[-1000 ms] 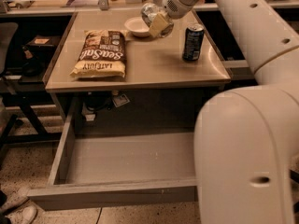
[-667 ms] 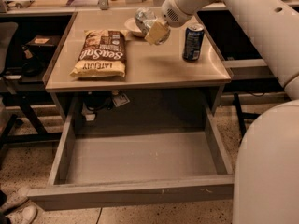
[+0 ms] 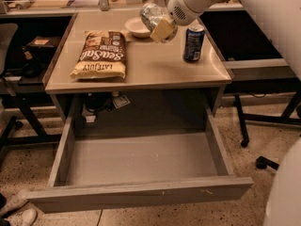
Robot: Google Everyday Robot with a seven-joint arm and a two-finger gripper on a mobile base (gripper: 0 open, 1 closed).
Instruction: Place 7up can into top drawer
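Gripper (image 3: 159,25): above the rear of the desk top (image 3: 155,69), closed around the 7up can (image 3: 151,14). One yellowish finger (image 3: 164,30) lies against the can's lower side. The can is tilted and held off the surface, just right of a white bowl (image 3: 135,28) and left of a dark blue can (image 3: 193,43). The white arm (image 3: 263,8) enters from the upper right.

Surface: tan desk top. A brown snack bag (image 3: 99,54) lies flat on its left half; the blue can stands upright near the right edge.

Below: the top drawer (image 3: 141,193) is pulled out toward the camera, grey floor and side walls visible.

Room: speckled floor (image 3: 256,121), black furniture legs (image 3: 241,121) at right, dark desks on both sides, a pale shoe (image 3: 21,216) in the lower left corner.
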